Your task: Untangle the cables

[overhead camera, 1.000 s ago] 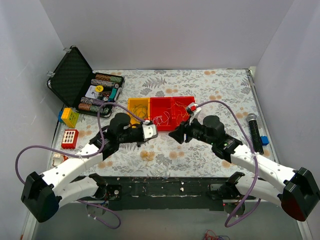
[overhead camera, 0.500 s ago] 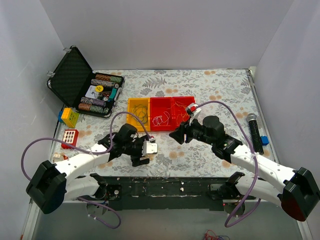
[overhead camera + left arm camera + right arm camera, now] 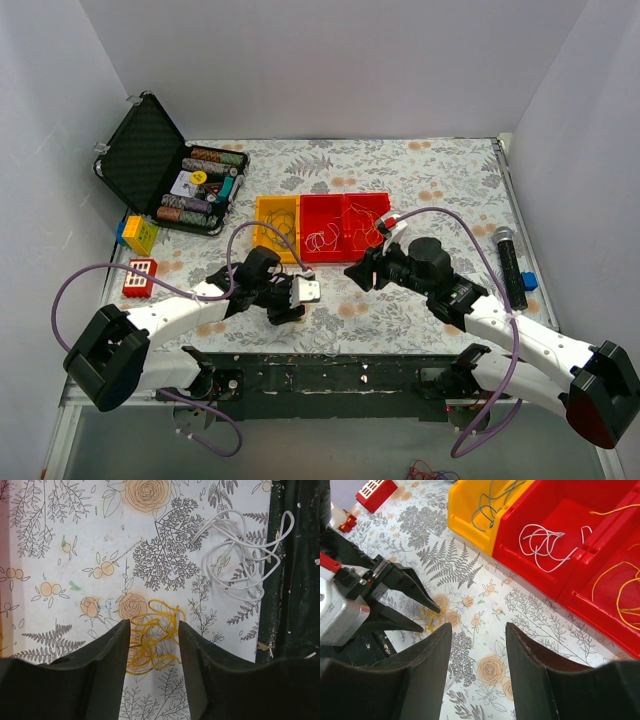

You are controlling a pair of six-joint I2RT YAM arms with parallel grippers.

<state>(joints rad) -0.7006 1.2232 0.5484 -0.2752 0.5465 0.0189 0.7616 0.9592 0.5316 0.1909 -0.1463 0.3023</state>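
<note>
A tangled tan-yellow cable (image 3: 152, 637) lies on the floral tablecloth near the front edge. My left gripper (image 3: 154, 630) is open, low over it, with its fingers on either side of the tangle. It also shows in the top view (image 3: 286, 308). A loose white cable (image 3: 240, 555) lies by the dark table edge. My right gripper (image 3: 358, 272) is open and empty above the cloth, in front of the bins. In the right wrist view my right gripper (image 3: 479, 632) looks at the left gripper's fingertips (image 3: 432, 607), the yellow tangle (image 3: 426, 615), a blue-grey cable (image 3: 492, 505), a white cable (image 3: 547, 542) and a yellow cable (image 3: 620, 590) in bins.
A yellow bin (image 3: 277, 225) and two red bins (image 3: 322, 212) stand at mid-table. An open black case (image 3: 150, 160) of chips is at the back left, with toy blocks (image 3: 138, 277) beside it. A black microphone (image 3: 508, 262) lies at the right.
My left gripper has swung back from the bins toward the near edge and come down over the yellow tangle. My right gripper has shifted slightly nearer.
</note>
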